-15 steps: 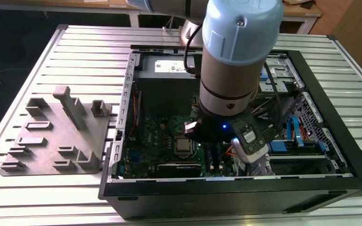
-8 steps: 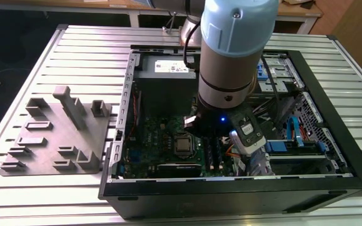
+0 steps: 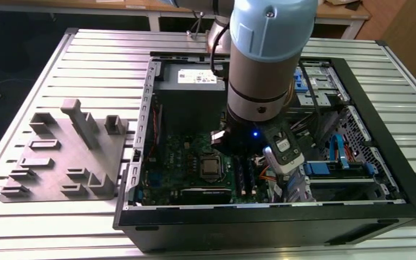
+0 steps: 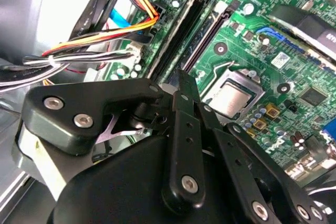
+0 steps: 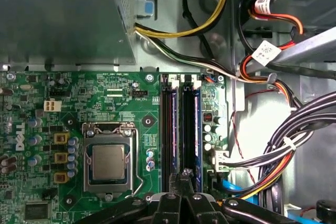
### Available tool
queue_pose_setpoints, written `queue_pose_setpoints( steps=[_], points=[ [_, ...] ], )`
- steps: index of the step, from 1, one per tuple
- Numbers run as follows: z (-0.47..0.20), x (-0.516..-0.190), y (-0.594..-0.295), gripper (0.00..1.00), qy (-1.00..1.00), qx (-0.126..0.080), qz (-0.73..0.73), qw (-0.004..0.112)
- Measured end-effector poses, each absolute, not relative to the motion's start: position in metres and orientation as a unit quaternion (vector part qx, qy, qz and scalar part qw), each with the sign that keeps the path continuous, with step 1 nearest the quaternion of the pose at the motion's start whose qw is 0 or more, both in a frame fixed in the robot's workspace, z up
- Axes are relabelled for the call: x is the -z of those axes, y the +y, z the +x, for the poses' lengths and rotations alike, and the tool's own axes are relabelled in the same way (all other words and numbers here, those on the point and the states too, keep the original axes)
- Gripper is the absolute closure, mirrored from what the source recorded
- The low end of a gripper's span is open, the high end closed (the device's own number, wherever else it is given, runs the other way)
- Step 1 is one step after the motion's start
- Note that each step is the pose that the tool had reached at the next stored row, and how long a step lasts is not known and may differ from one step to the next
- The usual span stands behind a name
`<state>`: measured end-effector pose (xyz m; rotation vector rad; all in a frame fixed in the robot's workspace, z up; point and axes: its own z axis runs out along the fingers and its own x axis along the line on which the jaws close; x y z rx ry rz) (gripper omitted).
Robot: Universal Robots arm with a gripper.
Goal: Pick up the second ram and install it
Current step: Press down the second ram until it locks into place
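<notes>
The second ram, a thin dark board with a bluish edge (image 5: 191,129), is seen edge-on in the first wrist view, seated in the long black memory slot that lies nearer the bundle of black, orange and yellow cables (image 5: 273,171). A like strip is seen in the neighbouring slot (image 5: 169,129), and whether either is fully latched cannot be told. The black gripper (image 5: 184,174) is held just over the end of these slots. Its fingers are brought together, with no gap and nothing seen between them. Whether the tips touch the stick cannot be told. In the second wrist view the closed fingertips (image 4: 181,80) are seen over the same pair of slots.

The slots are set in a green motherboard (image 5: 131,103), beside a silver square processor socket (image 5: 108,161). In the exterior view the grey and pale blue arm (image 3: 266,65) is reached down into an open black computer case (image 3: 266,222). A grey plastic tray with upright blocks (image 3: 56,162) lies on the slatted metal table (image 3: 85,49), just beside the case, on the exterior view's left.
</notes>
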<state>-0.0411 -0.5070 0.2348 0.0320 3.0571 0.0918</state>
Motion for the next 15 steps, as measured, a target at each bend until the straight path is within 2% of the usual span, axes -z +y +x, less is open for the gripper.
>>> queue_pose_setpoints(
  steps=[15],
  points=[
    [-0.0411,-0.2443,-0.5069,0.93,0.999,-0.03,0.011,0.042]
  ],
)
